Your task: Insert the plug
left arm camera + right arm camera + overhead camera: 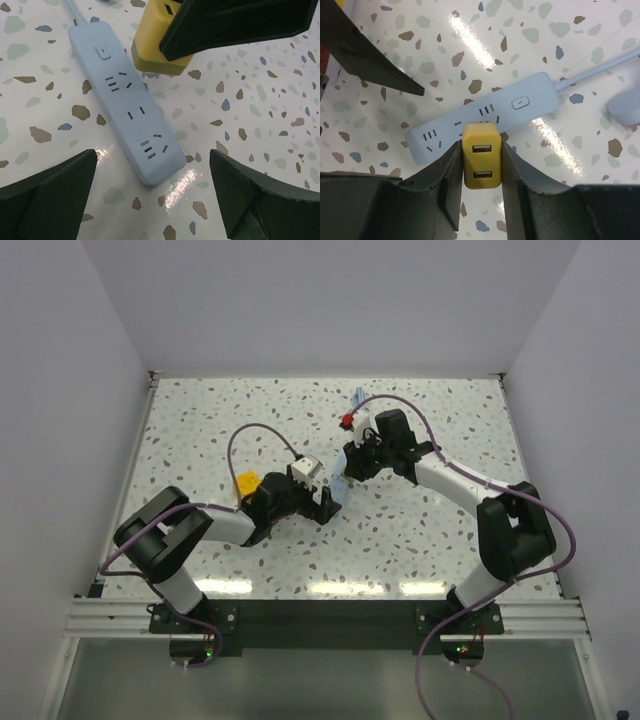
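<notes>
Aligning. Yellow plug [481, 165] pinched between jaws of right gripper [481, 150], just above power strip [530, 102] near middle socket; apparently unseated. Jaws of left gripper [152, 165] spread over strip. Next: match prongs to slots, press down.

A yellow two-port plug [481, 162], clamped upright in the right jaws, hangs at 6 o'clock of the pale-blue three-outlet power strip [485, 117], which lies flat with its cable toward 2 o'clock.
</notes>
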